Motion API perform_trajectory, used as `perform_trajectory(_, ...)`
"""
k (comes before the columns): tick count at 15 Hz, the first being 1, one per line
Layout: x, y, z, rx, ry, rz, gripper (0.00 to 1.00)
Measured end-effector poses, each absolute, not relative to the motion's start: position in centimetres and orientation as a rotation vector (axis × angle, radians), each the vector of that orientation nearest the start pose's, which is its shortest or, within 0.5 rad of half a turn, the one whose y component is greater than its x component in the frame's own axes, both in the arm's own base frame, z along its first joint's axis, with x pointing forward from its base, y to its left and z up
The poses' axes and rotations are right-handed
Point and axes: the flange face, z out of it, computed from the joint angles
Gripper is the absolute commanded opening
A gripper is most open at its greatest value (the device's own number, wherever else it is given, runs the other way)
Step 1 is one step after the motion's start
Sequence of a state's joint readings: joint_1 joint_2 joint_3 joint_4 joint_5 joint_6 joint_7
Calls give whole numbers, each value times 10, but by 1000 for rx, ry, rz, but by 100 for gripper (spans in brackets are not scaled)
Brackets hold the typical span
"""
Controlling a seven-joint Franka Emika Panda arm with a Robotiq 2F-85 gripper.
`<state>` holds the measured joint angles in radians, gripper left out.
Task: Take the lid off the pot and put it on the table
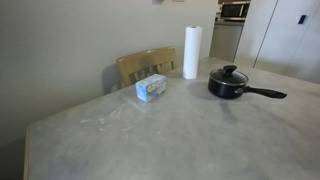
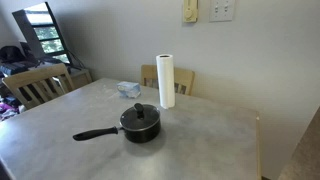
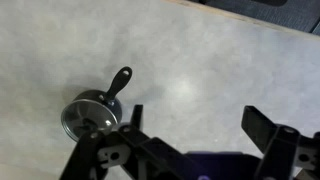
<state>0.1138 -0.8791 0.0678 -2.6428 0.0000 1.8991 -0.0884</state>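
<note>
At bottom edge of wrist view: black two-finger gripper [image 3: 196, 116], body cut off by frame, jaws spread wide, nothing held. Just beyond one finger: small black long-handled saucepan [image 3: 118, 84], near side masked by gripper body. Round glass lid with black centre knob [image 3: 88, 115] seated on it, glass hard to make out. Saucepan stands on mottled light grey table [image 3: 200, 50]. Farther back: white paper-towel roll [image 2: 166, 80], blue-and-white box [image 1: 151, 88], wooden chair [image 1: 147, 65] partly hidden behind table edge.

Pot [image 3: 116, 85] partly behind fingers [image 3: 133, 120], fingers cut off at bottom edge, lid [image 3: 86, 113] seemingly blurred
</note>
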Motion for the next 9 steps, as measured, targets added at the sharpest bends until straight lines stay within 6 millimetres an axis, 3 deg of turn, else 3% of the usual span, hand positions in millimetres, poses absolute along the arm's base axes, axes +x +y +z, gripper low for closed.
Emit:
perform_trajectory(6,301,56,509,-3157,-364,-222,100)
perform_trajectory(9,319,51,500,-3153,-287,-255,100)
